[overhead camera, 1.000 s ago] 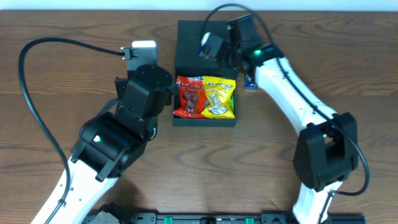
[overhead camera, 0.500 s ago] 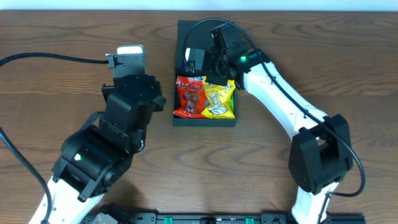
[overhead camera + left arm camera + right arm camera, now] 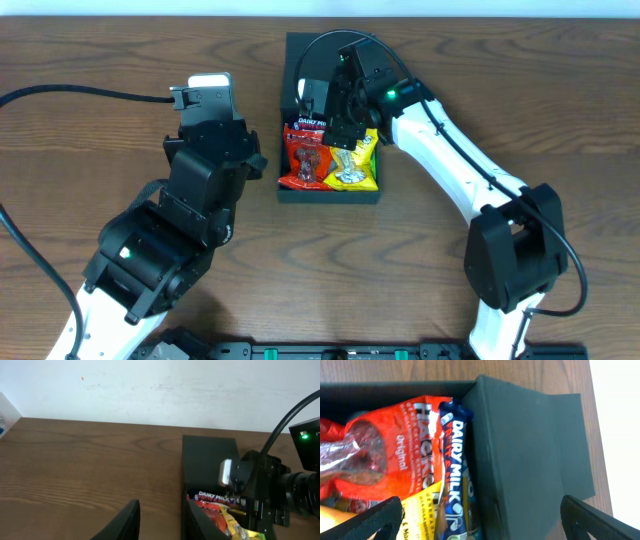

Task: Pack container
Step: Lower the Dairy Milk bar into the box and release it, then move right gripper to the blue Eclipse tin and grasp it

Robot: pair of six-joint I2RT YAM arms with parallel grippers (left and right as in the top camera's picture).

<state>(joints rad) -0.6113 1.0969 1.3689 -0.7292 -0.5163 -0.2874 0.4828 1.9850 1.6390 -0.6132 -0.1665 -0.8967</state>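
The container (image 3: 330, 194) is a dark teal box in the middle of the table, its flap lid (image 3: 300, 60) lying open toward the back. Inside lie a red packet (image 3: 305, 160), a yellow packet (image 3: 352, 165) and a blue Dairy Milk bar (image 3: 452, 470) along the hinge side. My right gripper (image 3: 485, 522) hangs over the box's back edge, open wide, with the bar lying loose below it. My left gripper (image 3: 161, 503) stands left of the box, its fingers a little apart over bare wood and holding nothing. From overhead the left fingers are hidden under the left arm (image 3: 205, 160).
A black cable (image 3: 90, 92) loops from the left wrist over the table's left side. A dark rail (image 3: 330, 352) runs along the front edge. The white wall (image 3: 150, 390) rises just behind the table's back edge.
The right gripper moved left over the box and opened, letting go of the Dairy Milk bar, which now lies inside. The left arm drew back left, its jaws parting slightly.
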